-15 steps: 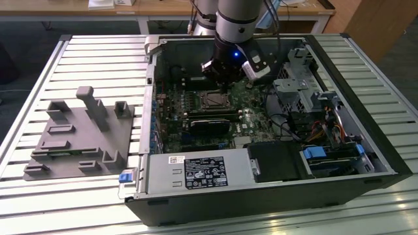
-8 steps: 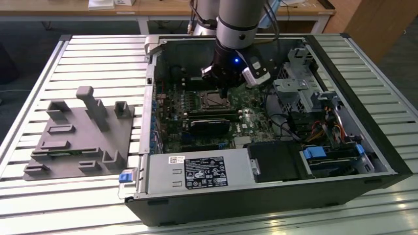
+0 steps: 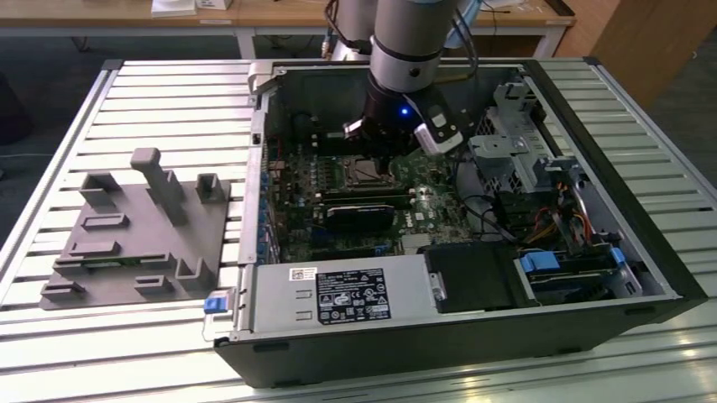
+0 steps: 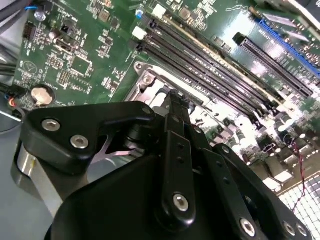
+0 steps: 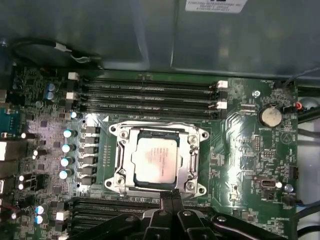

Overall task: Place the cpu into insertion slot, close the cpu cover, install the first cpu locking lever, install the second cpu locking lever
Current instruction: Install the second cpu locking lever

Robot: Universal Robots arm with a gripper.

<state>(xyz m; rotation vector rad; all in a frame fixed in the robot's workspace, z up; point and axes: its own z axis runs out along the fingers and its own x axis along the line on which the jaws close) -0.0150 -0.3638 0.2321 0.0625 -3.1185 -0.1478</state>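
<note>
down inside the open computer case [image 3: 627,243], lying on its side on a slatted table [image 3: 168,101], the arm [image 3: 409,50] reaches straight down over the green motherboard [image 5: 240,165]. in the first wrist view the cpu [image 5: 154,159] is already sitting in the insertion slot [image 5: 123,131], its pale metal face showing through the square window of the cpu cover [image 5: 186,159], which lies flat over it, so i'd say the chip is placed and the cover is down. whether the two locking levers along the socket's sides are latched i can't make out from where i stand.

the gripper [image 5: 172,196] hangs just at the socket's near edge, its fingers [image 5: 166,200] pressed together into one narrow black tip with nothing between them. that tip sits right beside the rim of the frame, on the side next to the near bank of long memory slots [image 5: 150,95]; whether it actually touches the metal i can't tell. in the second wrist view the same clenched tip [image 4: 176,100] points down at a corner of the silver frame, with the memory slots [image 4: 215,65] running beyond it.

so the socket lies just ahead of the tip, toward the far memory slots, and the frame edge nearest the tip runs parallel to those slots, crosswise to the gripper's reach. a grey parts fixture [image 3: 140,231] sits on the table well apart, at the exterior view's left.
</note>
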